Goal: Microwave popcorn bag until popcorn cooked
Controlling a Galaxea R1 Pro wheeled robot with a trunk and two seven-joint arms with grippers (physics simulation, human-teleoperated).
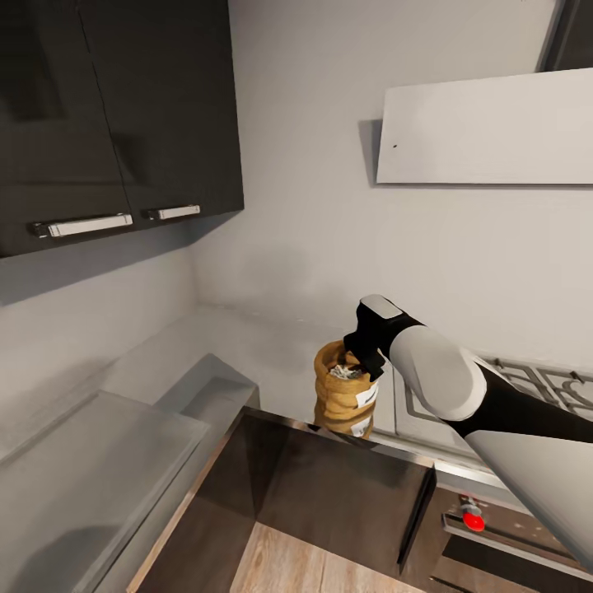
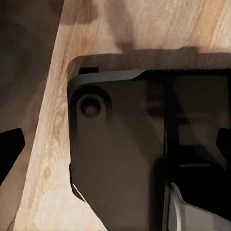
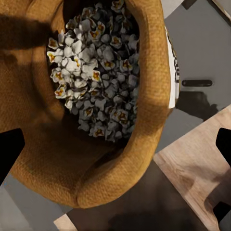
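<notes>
Upper cupboards (image 1: 115, 107): we see dark doors with pale handles, high on the wall.
Tabletop (image 1: 247, 346): grey steel, running into the corner.
Left fingers (image 2: 12, 144): spread wide at the frame edges, holding nothing, above the wood floor (image 2: 53, 144) and our dark base (image 2: 120, 159).
Popcorn bag (image 1: 344, 401): upright at the tabletop's front edge, full of white popped corn (image 3: 94, 72).
Right fingers (image 3: 9, 154): wide apart, either side of the bag's rim; we cannot tell whether they touch it.
Stove (image 1: 543, 383): beside the bag.

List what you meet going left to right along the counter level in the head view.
Glass-topped counter → popcorn bag → right gripper at the bag's rim → gas hob.
</notes>
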